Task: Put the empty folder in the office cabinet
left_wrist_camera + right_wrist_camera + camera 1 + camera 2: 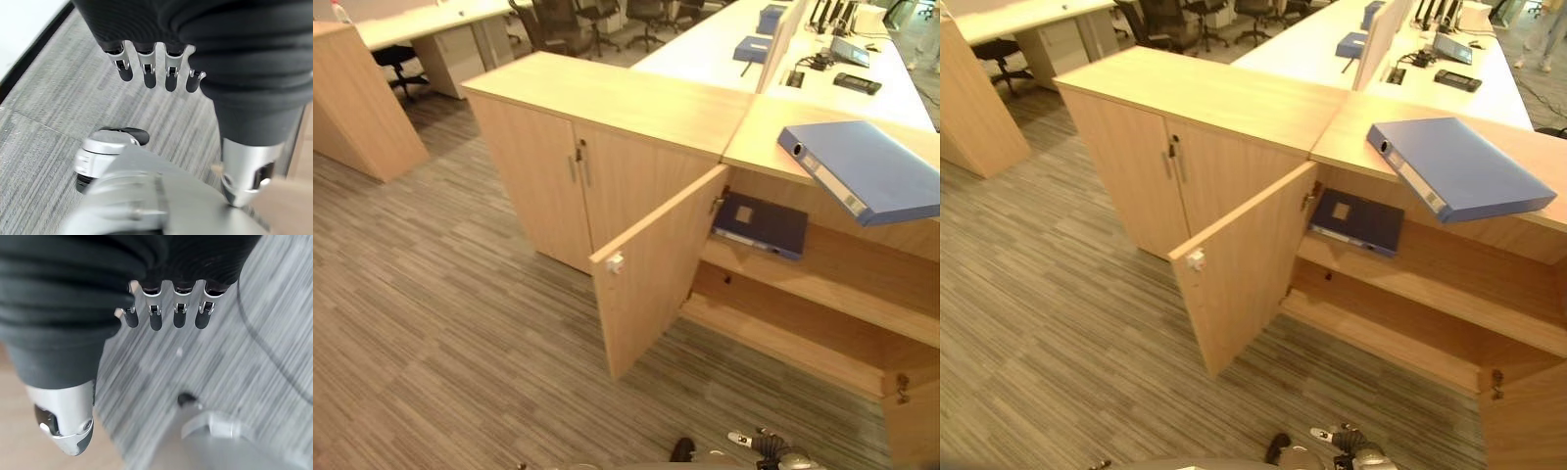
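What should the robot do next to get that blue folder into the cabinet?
Probably raise the right hand toward the blue folder lying on the cabinet top. Both hands hang open above the carpet, the left hand too, and the cabinet door already stands open.

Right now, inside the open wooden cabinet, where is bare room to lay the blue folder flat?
On the upper shelf, the stretch right of the dark blue folder lying there is bare. The whole lower shelf is bare too. The left end of the upper shelf, by the open door, is crowded. The light blue ring binder lies on the cabinet top.
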### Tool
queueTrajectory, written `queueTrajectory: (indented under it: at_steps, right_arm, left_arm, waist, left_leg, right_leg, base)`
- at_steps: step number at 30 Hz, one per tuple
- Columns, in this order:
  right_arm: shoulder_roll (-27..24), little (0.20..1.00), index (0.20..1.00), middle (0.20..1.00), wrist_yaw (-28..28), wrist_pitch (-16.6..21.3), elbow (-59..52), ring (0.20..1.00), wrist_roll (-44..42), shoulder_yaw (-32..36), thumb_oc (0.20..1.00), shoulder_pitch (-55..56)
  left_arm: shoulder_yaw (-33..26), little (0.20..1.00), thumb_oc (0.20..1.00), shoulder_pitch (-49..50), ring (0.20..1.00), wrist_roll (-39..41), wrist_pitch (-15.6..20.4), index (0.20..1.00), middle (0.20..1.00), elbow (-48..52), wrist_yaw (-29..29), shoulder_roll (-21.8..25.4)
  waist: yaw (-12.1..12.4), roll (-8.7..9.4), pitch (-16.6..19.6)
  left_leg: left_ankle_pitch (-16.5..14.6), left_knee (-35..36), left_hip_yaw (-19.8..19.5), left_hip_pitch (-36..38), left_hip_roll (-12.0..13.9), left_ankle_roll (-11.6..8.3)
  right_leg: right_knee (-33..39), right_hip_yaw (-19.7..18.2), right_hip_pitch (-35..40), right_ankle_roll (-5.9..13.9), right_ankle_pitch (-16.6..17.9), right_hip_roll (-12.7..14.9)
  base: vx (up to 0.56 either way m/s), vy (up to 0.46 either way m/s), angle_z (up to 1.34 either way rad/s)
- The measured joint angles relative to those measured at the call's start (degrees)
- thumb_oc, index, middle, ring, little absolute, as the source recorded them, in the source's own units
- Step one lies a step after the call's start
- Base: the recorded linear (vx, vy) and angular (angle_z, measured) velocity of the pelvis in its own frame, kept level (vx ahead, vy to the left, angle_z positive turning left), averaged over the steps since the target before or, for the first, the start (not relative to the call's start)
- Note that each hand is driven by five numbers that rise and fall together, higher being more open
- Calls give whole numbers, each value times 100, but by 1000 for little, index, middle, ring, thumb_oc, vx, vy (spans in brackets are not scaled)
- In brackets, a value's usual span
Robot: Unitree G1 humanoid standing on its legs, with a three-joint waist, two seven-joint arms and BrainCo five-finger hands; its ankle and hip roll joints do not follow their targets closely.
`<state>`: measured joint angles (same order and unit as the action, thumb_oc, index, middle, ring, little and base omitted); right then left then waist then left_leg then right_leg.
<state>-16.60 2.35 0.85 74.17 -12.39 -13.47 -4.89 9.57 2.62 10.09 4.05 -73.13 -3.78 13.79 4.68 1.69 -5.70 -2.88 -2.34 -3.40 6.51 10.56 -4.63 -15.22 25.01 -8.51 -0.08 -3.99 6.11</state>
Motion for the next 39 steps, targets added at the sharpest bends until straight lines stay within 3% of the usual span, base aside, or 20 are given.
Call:
queueTrajectory:
  at_steps: [3,6,9,13,16,17,19,21,23,24,25,28,30,33,39]
  right_arm:
    - [-172,1000,1000,1000,47,-7,-42,1000,-2,-7,1000,-91]
    - [-208,1000,1000,1000,47,-15,-55,1000,-2,-45,1000,-244]
    - [-282,1000,1000,1000,41,-19,-182,1000,1,-258,1000,-469]
    - [-370,1000,1000,1000,30,-42,-220,1000,8,-266,1000,-535]
    - [-334,1000,1000,1000,19,-106,-185,1000,41,-419,1000,-839]
    - [-327,1000,1000,1000,13,-103,-183,1000,71,-434,1000,-974]
    - [-298,1000,1000,1000,4,-106,-203,1000,74,-456,1000,-1087]
    - [-259,1000,1000,1000,10,-103,-220,1000,120,-496,1000,-930]
    - [-185,1000,1000,1000,0,-119,-216,1000,265,-547,1000,-737]
    - [-167,1000,1000,1000,-8,-121,-213,1000,295,-542,1000,-694]
    - [-197,1000,1000,1000,-10,-125,-192,1000,295,-533,1000,-638]
    - [-89,1000,1000,1000,-16,-143,-161,1000,311,-485,1000,-541]
    - [-48,1000,1000,1000,-24,-136,-164,1000,374,-484,1000,-538]
    - [74,1000,1000,1000,-46,-113,-161,1000,463,-464,1000,-553]
    - [111,1000,1000,1000,-82,-107,-148,1000,470,-467,1000,-578]
  left_arm:
    - [447,1000,1000,-363,1000,-49,14,1000,1000,527,27,-2]
    - [896,1000,1000,-552,1000,-204,4,1000,1000,1083,72,130]
    - [1521,1000,1000,-682,1000,-443,63,1000,1000,1885,261,296]
    - [1774,1000,1000,-762,1000,-465,77,1000,1000,2472,483,397]
    - [2100,1000,1000,-797,1000,-496,78,1000,1000,2600,612,505]
    - [2257,1000,1000,-806,1000,-499,73,1000,1000,2612,694,511]
    - [2371,1000,1000,-768,1000,-500,63,1000,1000,2705,816,516]
    - [2427,1000,1000,-783,1000,-503,51,1000,1000,2800,892,523]
    - [2704,1000,1000,-972,1000,-546,46,1000,1000,3363,1023,728]
    - [2701,1000,1000,-992,1000,-608,100,1000,1000,3648,1100,786]
    - [2704,1000,1000,-1014,1000,-617,151,1000,1000,3807,1137,768]
    - [2759,1000,1000,-1200,1000,-577,136,1000,1000,4446,1274,965]
    - [2752,1000,1000,-1231,1000,-463,201,1000,1000,4648,1335,1054]
    - [2871,1000,1000,-1165,1000,-107,180,1000,1000,5255,1464,1394]
    - [2870,1000,1000,-1160,1000,502,176,1000,1000,5552,1571,1400]
  waist:
    - [-100,61,-47]
    - [-127,18,-79]
    - [-125,-130,-195]
    - [-147,-186,-308]
    - [-15,-120,-494]
    - [87,-233,-553]
    - [182,-384,-627]
    - [21,-445,-593]
    - [-64,-325,-435]
    - [-107,-333,-377]
    - [-116,-466,-294]
    - [-136,-460,-217]
    - [-119,-501,-131]
    - [-80,-528,3]
    - [-85,-511,50]
  left_leg:
    - [302,-196,-71,-290,122,-199]
    - [373,-354,303,-333,234,-180]
    - [318,-686,292,-426,191,-181]
    - [156,-590,285,-641,-253,-151]
    - [180,-238,76,-1183,-1010,-134]
    - [281,-46,45,-1322,-1091,-133]
    - [569,93,36,-1425,-1013,-71]
    - [604,-208,48,-1410,-962,-10]
    - [599,-290,103,-1278,-955,-1]
    - [602,-136,111,-1143,-917,2]
    - [619,77,78,-916,-816,103]
    - [825,606,143,-454,-1025,350]
    - [817,668,136,-388,-1102,406]
    - [768,740,123,-260,-1202,476]
    - [734,741,125,-167,-1234,492]
  right_leg:
    - [174,255,31,-179,-108,-116]
    - [189,294,71,-296,-200,-229]
    - [297,197,203,-294,-198,-281]
    - [494,53,248,-309,-139,-274]
    - [865,-403,341,-425,219,-275]
    - [1066,-582,423,-377,253,-364]
    - [1242,-545,615,-407,413,-507]
    - [1357,-520,872,-484,390,-591]
    - [1362,-565,872,-420,352,-485]
    - [1356,-608,877,-347,375,-483]
    - [1328,-654,877,-261,377,-558]
    - [1445,-718,1111,-5,453,-352]
    - [1466,-721,1162,100,446,-271]
    - [1566,-712,1316,191,435,-192]
    - [1715,-712,1475,244,458,-191]
  base:
    - [66,-201,34]
    - [83,-115,3]
    - [100,-30,-18]
    - [58,3,-1]
    - [115,40,-50]
    - [74,43,-97]
    - [126,74,-94]
    - [245,127,-29]
    - [163,71,-8]
    - [90,51,-28]
    - [125,78,-22]
    - [111,69,-3]
    - [93,55,9]
    - [70,37,7]
    - [32,14,1]
